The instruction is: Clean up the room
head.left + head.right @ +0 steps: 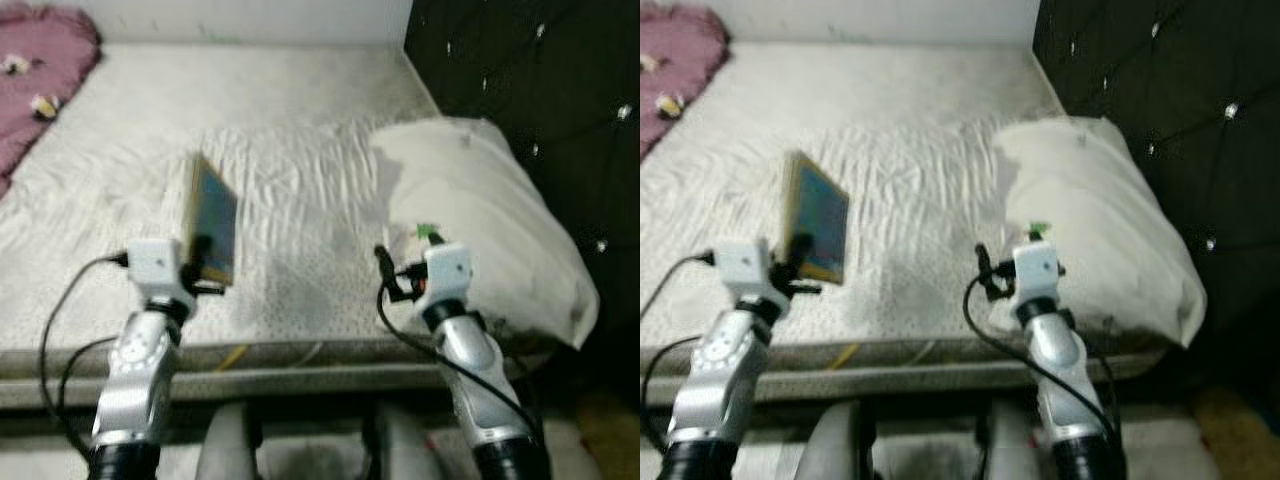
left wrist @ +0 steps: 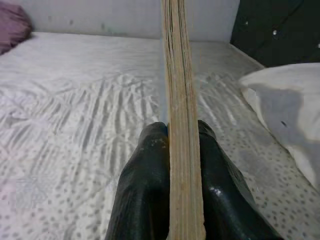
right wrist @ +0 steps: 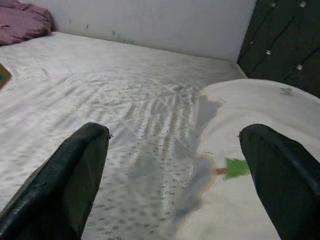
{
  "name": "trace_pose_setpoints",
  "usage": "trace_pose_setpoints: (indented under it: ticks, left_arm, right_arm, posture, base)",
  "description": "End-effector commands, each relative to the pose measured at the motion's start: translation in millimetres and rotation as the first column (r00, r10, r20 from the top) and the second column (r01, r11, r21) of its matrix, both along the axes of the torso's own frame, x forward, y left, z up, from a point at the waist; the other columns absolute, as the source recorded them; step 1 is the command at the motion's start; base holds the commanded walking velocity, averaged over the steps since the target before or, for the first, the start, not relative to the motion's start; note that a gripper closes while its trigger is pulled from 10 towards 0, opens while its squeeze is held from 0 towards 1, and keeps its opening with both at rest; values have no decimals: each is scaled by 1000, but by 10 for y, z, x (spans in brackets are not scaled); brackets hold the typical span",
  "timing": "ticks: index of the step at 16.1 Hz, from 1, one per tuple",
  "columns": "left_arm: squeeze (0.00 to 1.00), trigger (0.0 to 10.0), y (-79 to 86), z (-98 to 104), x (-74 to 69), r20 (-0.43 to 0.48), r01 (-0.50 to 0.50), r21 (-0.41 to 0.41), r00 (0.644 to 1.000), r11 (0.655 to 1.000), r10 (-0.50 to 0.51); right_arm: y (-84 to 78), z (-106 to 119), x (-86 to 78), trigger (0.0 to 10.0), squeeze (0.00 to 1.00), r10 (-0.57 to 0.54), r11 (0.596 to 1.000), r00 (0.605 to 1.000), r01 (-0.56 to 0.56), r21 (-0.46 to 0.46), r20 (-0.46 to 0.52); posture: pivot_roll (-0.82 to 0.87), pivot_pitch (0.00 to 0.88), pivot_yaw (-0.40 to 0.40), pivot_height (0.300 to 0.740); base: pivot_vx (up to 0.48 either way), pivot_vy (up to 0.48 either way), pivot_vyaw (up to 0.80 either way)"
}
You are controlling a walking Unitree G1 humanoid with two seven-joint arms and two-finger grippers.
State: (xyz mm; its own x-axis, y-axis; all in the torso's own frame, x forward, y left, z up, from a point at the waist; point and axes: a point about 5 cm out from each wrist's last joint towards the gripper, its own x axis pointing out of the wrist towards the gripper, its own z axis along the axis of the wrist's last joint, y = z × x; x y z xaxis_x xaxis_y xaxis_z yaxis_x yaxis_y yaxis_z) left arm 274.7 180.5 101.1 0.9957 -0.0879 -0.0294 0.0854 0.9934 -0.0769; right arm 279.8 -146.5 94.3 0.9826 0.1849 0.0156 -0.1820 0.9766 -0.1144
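Gripping a thin book [image 1: 211, 222] by its lower edge, upright and lifted above the white mattress [image 1: 290, 150], with the left gripper [image 2: 170, 150] clamped tight on it, both black fingers [image 2: 145, 180] pressed flat to the covers in the left wrist view and the page edges running straight up between them. Holding only near one edge, so likely to let the book tip or slide out under any quick swing of the arm, and apt to drop it back onto the bed or down past the bed's front edge. Lying far off at the left corner, a pink blanket [image 1: 35, 75], bunched up and probably also waiting to be tidied. Hovering farther right, the right gripper [image 3: 175, 165] with jaws spread wide and nothing between them, just beside the near end of a white pillow [image 1: 490, 220]. Risking a snag there: a careless advance could push the pillow toward the dark tufted headboard [image 1: 540, 90] or off the bed's right corner, and the loose cables at the wrists could catch on the bed edge. No bin, box or basket to be made out, so no obvious place yet for the book to go.
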Motion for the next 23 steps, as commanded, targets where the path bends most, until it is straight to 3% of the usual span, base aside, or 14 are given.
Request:
trace_pose_setpoints:
  ticks: [1, 6, 10, 16, 17, 18, 23]
  left_arm:
    - [0, 10000, -150, 72, 30, 40, 55, -9, 998, 998, -55]
    - [0, 10000, -207, 102, 56, 50, 70, -30, 996, 997, -68]
    - [0, 10000, -316, 107, 137, 40, 75, -72, 997, 995, -73]
    - [0, 10000, -521, 84, 186, 1, 74, -182, 997, 981, -75]
    - [0, 10000, -535, 54, 211, -37, 57, -212, 997, 976, -66]
    - [0, 10000, -538, -30, 243, -133, 21, -263, 989, 965, -58]
    - [0, 10000, -597, -95, 267, -227, 7, -312, 971, 950, -81]
  right_arm:
    - [-97, 9, 8, 10000, 0, -30, 999, 1000, 30, -13, 2]
    - [-111, 17, 21, 10000, 0, -41, 999, 999, 41, -22, 8]
    - [-127, 15, 35, 10000, 0, -36, 999, 999, 36, -27, 8]
    - [-162, 8, 34, 10000, 0, -46, 998, 999, 46, -47, 6]
    - [-168, -3, 29, 10000, 0, -45, 998, 999, 45, -49, 3]
    - [-171, -8, 27, 10000, 0, -48, 998, 999, 48, -50, 1]
    - [-188, -30, -43, 10000, 0, -53, 998, 999, 52, -43, -7]
  posture:
    - [-29, 0, -3, 624]
    - [-30, 0, -3, 624]
    - [-35, 0, -11, 589]
    - [-45, 0, -13, 564]
    - [-44, 0, -13, 564]
    - [-47, 0, -10, 564]
    - [-56, 0, -5, 564]
  base:
    - [311, 0, 0]
    - [292, 0, 0]
    - [0, 0, 0]
    - [0, 0, 0]
    - [0, 0, 0]
    - [0, 0, 0]
    - [0, 0, 0]
